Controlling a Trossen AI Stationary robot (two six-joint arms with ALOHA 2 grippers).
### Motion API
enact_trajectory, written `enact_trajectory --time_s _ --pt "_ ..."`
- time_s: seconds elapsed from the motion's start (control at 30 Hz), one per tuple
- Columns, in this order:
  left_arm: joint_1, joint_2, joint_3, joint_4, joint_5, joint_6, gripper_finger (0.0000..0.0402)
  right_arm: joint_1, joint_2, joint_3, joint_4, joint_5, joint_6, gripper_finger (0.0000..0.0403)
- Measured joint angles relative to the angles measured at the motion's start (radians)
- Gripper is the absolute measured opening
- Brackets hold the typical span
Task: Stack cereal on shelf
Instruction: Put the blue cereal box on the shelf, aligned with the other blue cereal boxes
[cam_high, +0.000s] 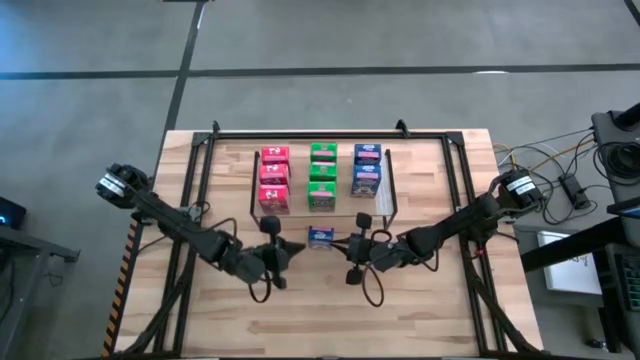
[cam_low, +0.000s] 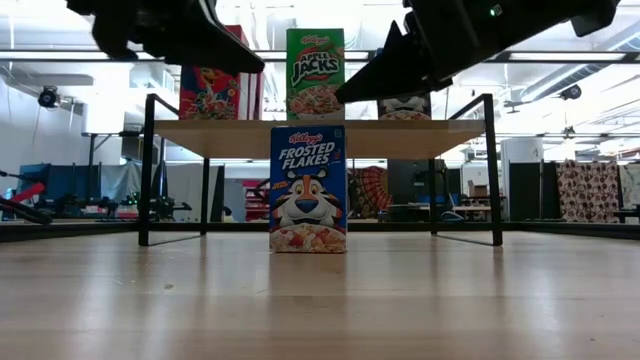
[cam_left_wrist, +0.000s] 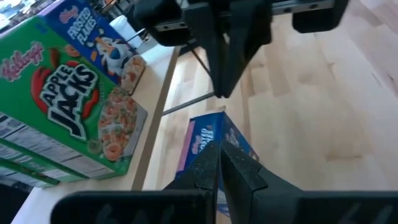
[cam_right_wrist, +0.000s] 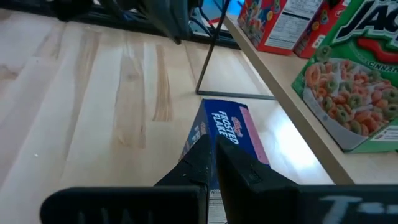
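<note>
1. Now, on the left, my left gripper (cam_high: 277, 252) hovers above the light wooden table (cam_high: 420, 310), just beside the front edge of the low black wire shelf with the light wood top (cam_high: 385, 168). Its two fingers are pressed together and hold nothing; it is moving close to the blue box on the table, opposite my right gripper.

2. On the shelf, the small cardboard cereal boxes stand in three columns: the red boxes (cam_high: 273, 180) on the left, the green boxes (cam_high: 322, 176) in the middle, the blue boxes (cam_high: 366, 171) on the right. I believe they are sorted by colour to keep the rows tidy.

3. In the middle, one small blue Frosted Flakes box (cam_high: 321, 236) stands upright on the table, just in front of the shelf and between my two grippers. It is not yet on the shelf, so I judge it is the last piece, and it belongs to the blue column.

4. On the right, my right gripper (cam_high: 358, 252) is near this box, above the table. Its fingers are also closed together, with nothing inside, so it must open before any grasp.
</note>
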Motion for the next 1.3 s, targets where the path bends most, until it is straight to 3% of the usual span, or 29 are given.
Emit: enact_trajectory --time_s 0.93,1.3 --pt "0.022 0.077 0.0 0.085 0.001 0.033 0.0 0.003 0.028 0.069 -0.04 0.002 0.01 0.0013" --pt "0.025 0.077 -0.004 0.085 0.108 -0.004 0.0 0.002 0.028 0.069 -0.039 0.001 -0.035 0.0013"
